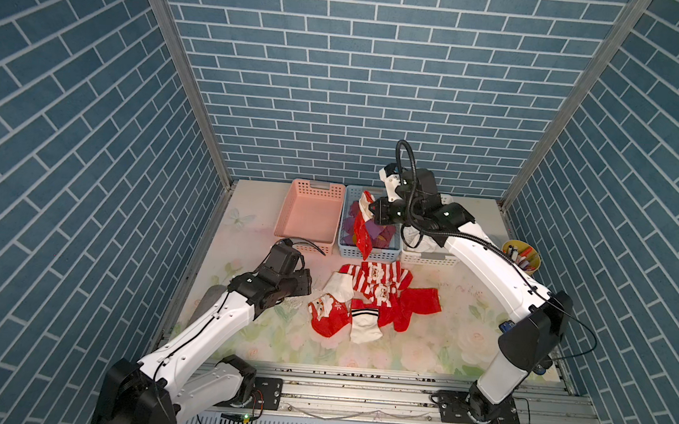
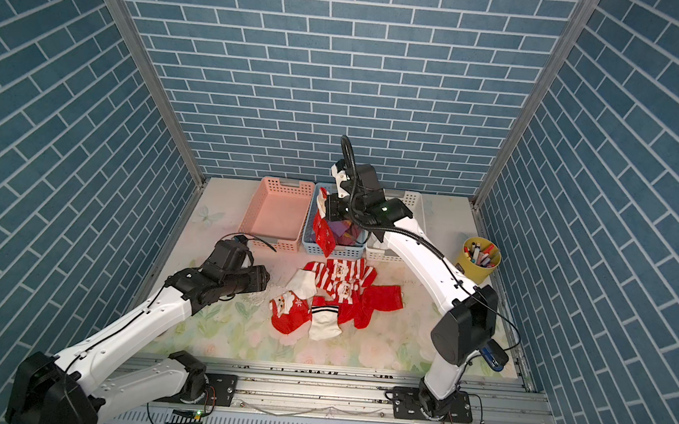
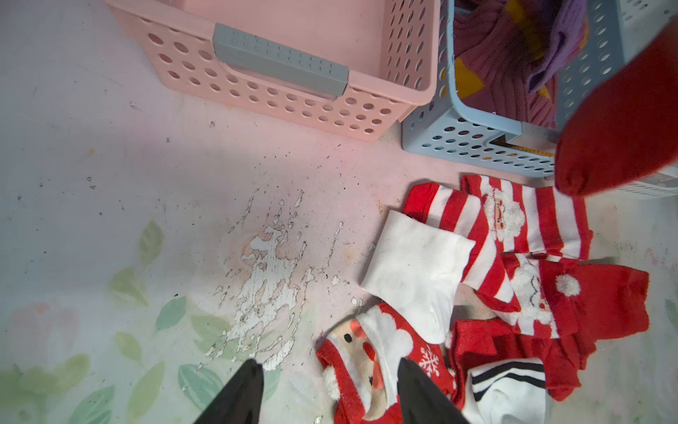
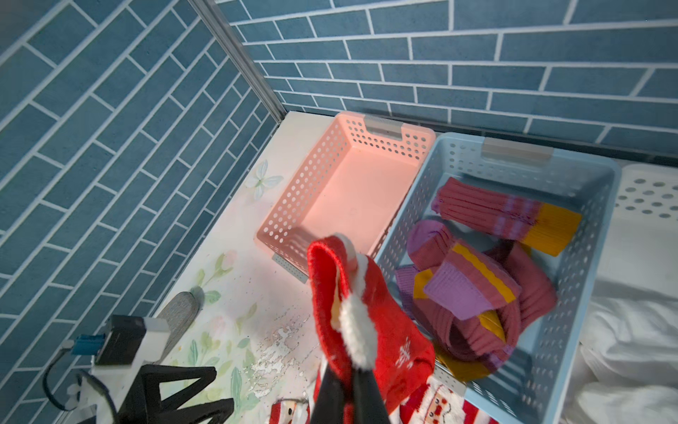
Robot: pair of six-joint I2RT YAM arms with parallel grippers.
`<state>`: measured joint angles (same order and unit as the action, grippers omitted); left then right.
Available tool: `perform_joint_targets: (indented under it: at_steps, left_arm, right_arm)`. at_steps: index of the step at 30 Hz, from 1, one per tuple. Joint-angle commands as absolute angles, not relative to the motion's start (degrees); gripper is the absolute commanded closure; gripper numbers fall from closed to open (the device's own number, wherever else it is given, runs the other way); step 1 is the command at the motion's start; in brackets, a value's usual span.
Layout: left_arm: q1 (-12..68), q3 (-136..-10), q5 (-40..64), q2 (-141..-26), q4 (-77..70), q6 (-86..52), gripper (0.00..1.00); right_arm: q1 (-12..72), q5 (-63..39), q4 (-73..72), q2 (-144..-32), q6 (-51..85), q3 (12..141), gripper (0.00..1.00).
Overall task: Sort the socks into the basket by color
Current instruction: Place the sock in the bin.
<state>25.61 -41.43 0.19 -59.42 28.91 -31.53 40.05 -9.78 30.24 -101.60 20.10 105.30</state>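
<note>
My arms are white shells with black joints. The left arm point(image 1: 213, 323) shows small dark screws and a thin black cable along its side. The right arm point(image 1: 487, 266) carries a thick ribbed black hose point(image 1: 414, 169). Both bases point(image 1: 267, 393) are black plates with bolts. My left gripper point(image 3: 327, 363) has black, tapered fingers point(image 3: 238, 396). A green light point(image 2: 385, 208) glows on my right wrist.

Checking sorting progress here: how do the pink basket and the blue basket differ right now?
The pink basket is empty; the blue basket holds purple-and-yellow socks. The pink basket ends the row; the blue basket stands between it and the white basket. Both are perforated plastic.
</note>
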Motion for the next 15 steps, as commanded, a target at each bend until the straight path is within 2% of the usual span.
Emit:
perform_joint_targets:
  at_steps: [1, 15]
  left_arm:
    - [25.09, -40.17, -0.13, -57.88, 30.22, -32.49, 0.35]
    - [25.13, -36.85, -0.47, -53.96, 31.85, -33.04, 0.34]
  right_arm:
    - [41.0, -11.54, 33.63, -106.11, 17.62, 113.05, 1.0]
    - [42.66, -16.91, 44.81, -134.53, 18.19, 153.9, 1.0]
